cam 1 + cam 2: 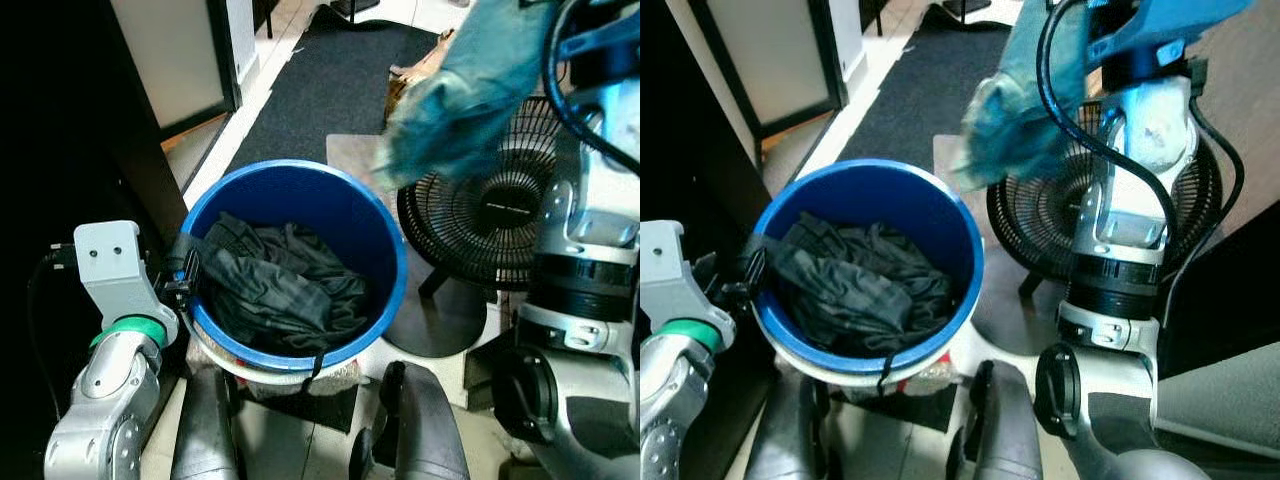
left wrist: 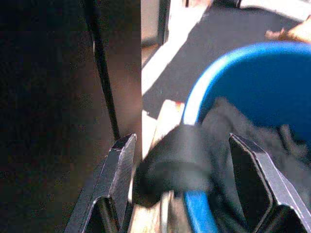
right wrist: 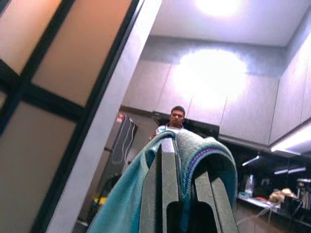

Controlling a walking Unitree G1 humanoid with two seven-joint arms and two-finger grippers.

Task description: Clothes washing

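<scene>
A blue bucket [image 1: 300, 168] stands on the floor before me, with dark grey clothes [image 1: 280, 285] heaped inside. One dark fold [image 2: 175, 162] hangs over its left rim. My left gripper [image 1: 185, 270] sits at that rim, open, its fingers [image 2: 119, 165] on either side of the fold and the rim. My right arm is raised high on the right. Its gripper [image 3: 187, 170] is shut on a teal cloth [image 1: 470, 90], which hangs above the far right edge of the bucket.
A black floor fan [image 1: 490, 220] stands right of the bucket, partly behind the teal cloth. A dark rug [image 1: 320, 90] lies beyond. A dark cabinet [image 1: 60, 120] stands close on the left. A person [image 3: 176, 119] is far off in the right wrist view.
</scene>
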